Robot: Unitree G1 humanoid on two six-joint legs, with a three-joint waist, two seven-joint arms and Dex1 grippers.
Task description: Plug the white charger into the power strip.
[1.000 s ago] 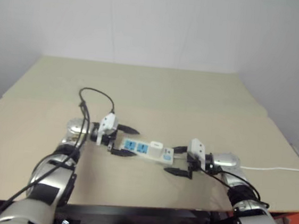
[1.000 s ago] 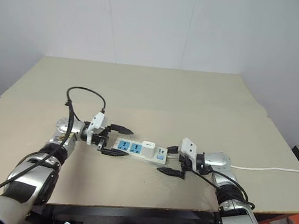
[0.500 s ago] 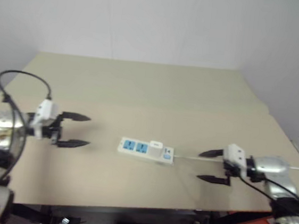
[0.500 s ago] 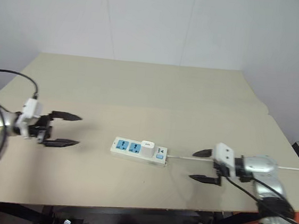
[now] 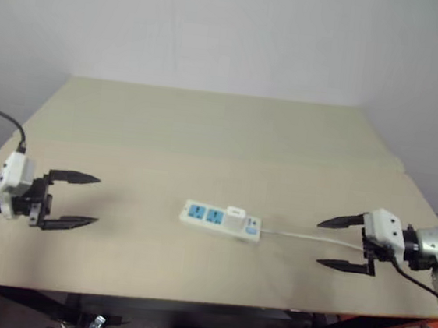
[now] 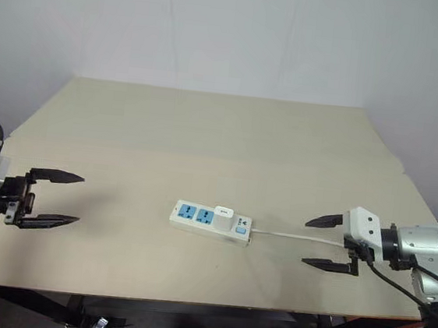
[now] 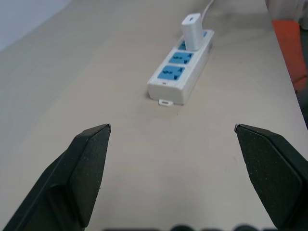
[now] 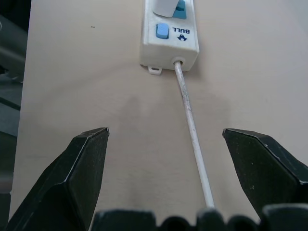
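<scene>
The white charger (image 5: 236, 213) stands upright in the power strip (image 5: 221, 220), seated in the socket nearest the switch end, so you can judge the plugging step done. The two blue sockets at the other end are bare. The strip lies flat near the middle of the counter (image 5: 207, 131), and its thin cord (image 5: 309, 238) trails off toward 3 o'clock. Your left gripper (image 5: 73, 199) hangs at 9 o'clock of the strip, well apart from it, fingers spread wide and holding nothing. Your right gripper (image 5: 341, 243) sits at 3 o'clock, straddling the cord without touching it, fingers equally wide and empty. Both point inward at the strip, which suits checking the seated charger.
</scene>
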